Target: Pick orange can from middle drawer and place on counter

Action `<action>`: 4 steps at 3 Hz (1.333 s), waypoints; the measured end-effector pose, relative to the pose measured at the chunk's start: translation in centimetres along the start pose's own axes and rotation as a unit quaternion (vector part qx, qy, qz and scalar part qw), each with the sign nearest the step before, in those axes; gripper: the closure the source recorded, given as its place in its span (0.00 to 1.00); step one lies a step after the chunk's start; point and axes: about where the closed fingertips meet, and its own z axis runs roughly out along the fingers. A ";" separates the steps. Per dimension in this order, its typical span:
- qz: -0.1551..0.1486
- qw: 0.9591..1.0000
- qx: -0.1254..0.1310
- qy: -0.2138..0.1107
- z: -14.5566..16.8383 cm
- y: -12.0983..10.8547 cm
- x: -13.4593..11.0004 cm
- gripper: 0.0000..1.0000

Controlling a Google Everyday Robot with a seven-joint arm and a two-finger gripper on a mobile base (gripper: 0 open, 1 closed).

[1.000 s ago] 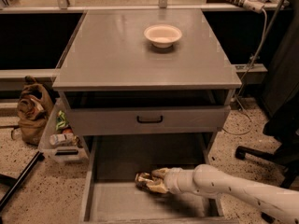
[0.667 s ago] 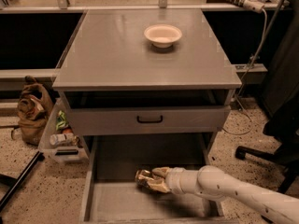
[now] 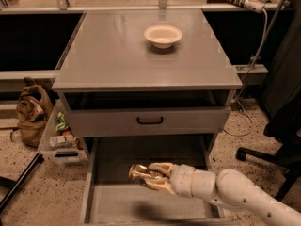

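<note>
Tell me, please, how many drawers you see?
2: a black-handled drawer beneath the counter; the middle drawer open below, where the gripper holds the orange can. Others may be hidden.

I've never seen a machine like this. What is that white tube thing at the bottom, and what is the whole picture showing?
The white tube is a robot's arm, reaching in from the lower right. At its end is the gripper, a two-finger claw, closed on the orange can, a small shiny drink can, over the floor of the pulled-out middle drawer. The single camera looks down on a grey cabinet from its front. Above the open drawer is a drawer front with a black handle. On top is the counter, where a white bowl sits. The job is to put the can on that counter.
</note>
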 end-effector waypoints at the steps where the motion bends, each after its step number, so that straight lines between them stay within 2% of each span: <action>1: -0.026 1.000 -0.002 -0.009 -2.4 1.1 -7.2 1.00; 2: -0.050 0.999 0.004 0.013 -4.2 -1.0 -14.2 1.00; 3: -0.071 0.997 0.012 0.029 -5.1 -2.1 -17.8 1.00; 4: -0.071 0.997 0.012 0.029 -5.1 -2.1 -17.8 1.00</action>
